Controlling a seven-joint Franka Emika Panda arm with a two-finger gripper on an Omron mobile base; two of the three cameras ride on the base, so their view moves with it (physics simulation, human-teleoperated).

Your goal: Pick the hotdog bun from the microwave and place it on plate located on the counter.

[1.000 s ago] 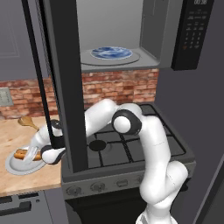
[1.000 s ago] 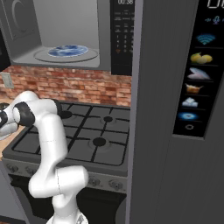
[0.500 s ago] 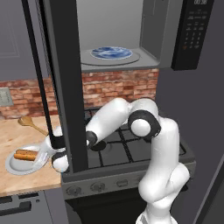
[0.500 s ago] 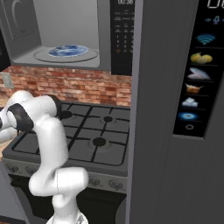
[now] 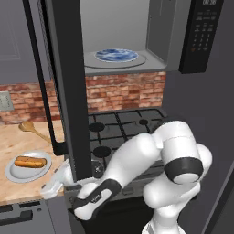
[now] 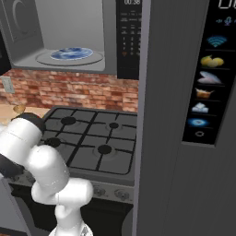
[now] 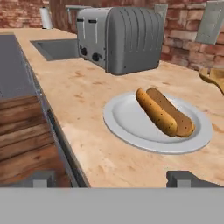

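- The end effector (image 7: pixel 111 178) sits low at the front edge of the bench (image 7: pixel 83 92), its two finger tips (image 7: pixel 188 178) spread wide apart with nothing between them and touching nothing.
- In the left base view the end effector (image 5: pixel 54 181) hangs just off the bench (image 5: pixel 18 146) edge, near the plate (image 5: pixel 16 171) but apart from it.
- One hotdog bun (image 7: pixel 164 111) lies across the middle of one plain plate (image 7: pixel 131 127); the same bun (image 5: pixel 30 162) shows from the left base view.
- One blue patterned plate (image 5: pixel 116 55) rests on the turntable inside the one microwave (image 5: pixel 137 32), whose door (image 5: pixel 64 82) stands open.
- One grey toaster (image 7: pixel 120 39) stands behind the plate.
- One wooden spoon (image 5: pixel 32 129) lies on the bench beyond the plate.
- One black gas stove (image 6: pixel 92 143) adjoins the bench.
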